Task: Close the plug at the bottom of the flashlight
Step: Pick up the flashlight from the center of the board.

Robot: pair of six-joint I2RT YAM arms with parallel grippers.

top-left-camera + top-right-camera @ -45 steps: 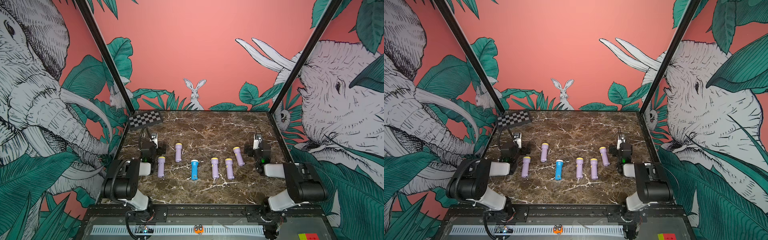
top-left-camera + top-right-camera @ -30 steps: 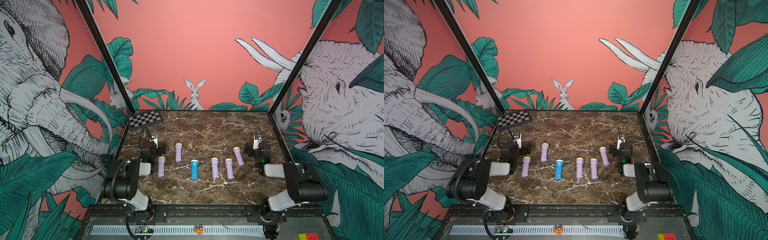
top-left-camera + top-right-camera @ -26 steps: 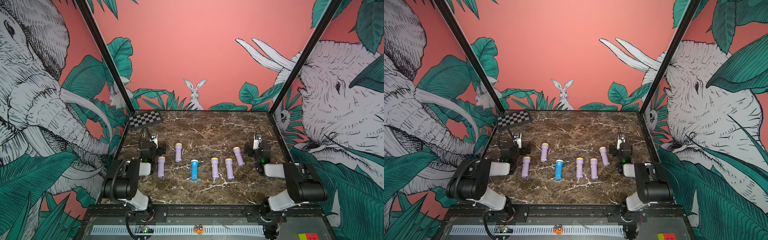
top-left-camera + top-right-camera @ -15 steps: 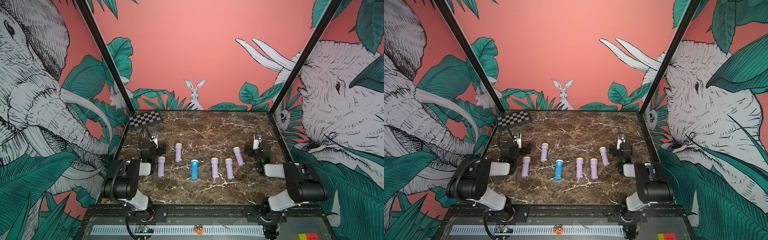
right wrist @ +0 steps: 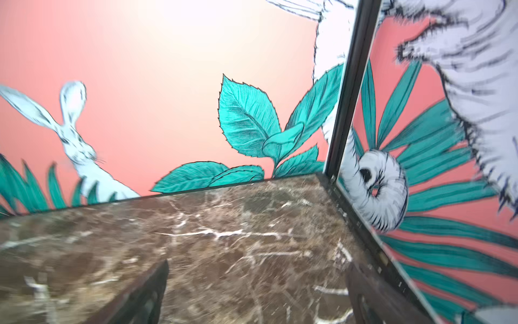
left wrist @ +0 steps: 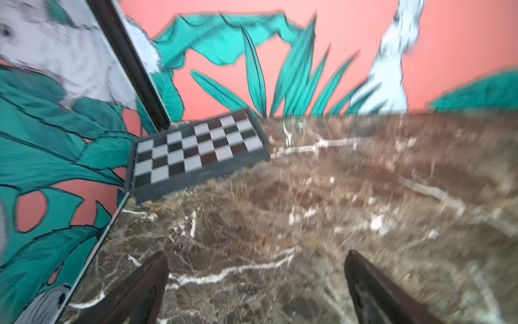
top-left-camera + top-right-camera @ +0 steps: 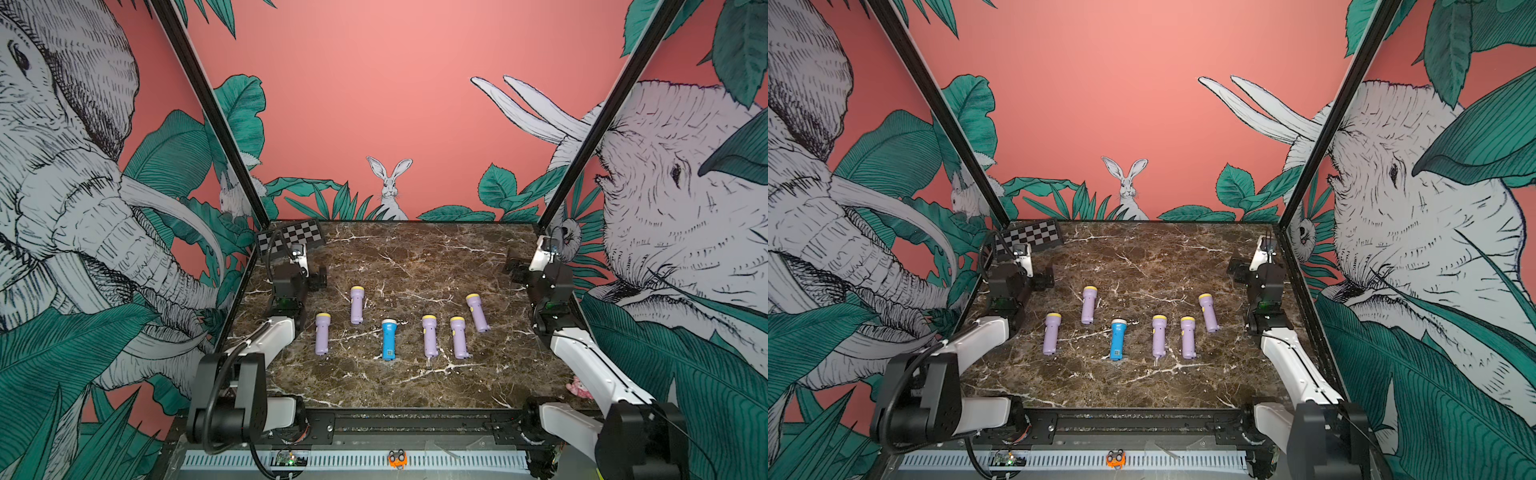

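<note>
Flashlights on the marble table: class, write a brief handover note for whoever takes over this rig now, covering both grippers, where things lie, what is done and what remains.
Left gripper: jaws open, empty, at the left edge of the table, near the checkerboard.
Right gripper: jaws open, empty, at the right edge.
Blue flashlight lies mid-table, five purple flashlights beside it, all apart from both grippers.
Done: nothing visible; plug states too small to tell.
Left: grasp a flashlight, close its bottom plug.
</note>
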